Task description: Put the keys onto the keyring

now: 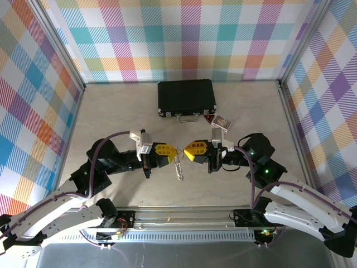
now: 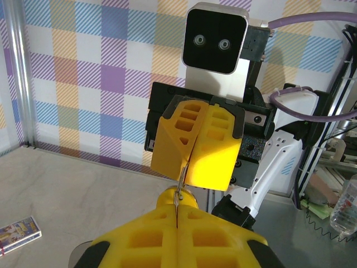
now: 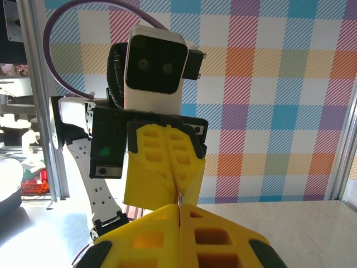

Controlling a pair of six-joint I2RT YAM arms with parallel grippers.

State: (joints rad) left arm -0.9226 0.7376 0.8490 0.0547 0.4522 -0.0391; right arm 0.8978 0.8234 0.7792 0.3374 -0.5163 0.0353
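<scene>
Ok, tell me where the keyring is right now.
Top view: the keyring is mid-table, in the gap between the left hand and the right hand, nearer than the black case.

The walls (image 1: pixel 184 39) carry a pastel plaid of teal, purple, orange, yellow and pink on white. The table (image 1: pixel 111 111) is beige and faintly marbled, and the case (image 1: pixel 186 97) is black. The left gripper (image 1: pixel 170 151) and right gripper (image 1: pixel 187 149) are bright yellow, the cables (image 1: pixel 114 136) purple, and the keyring (image 1: pixel 178 167) silvery-grey.
</scene>
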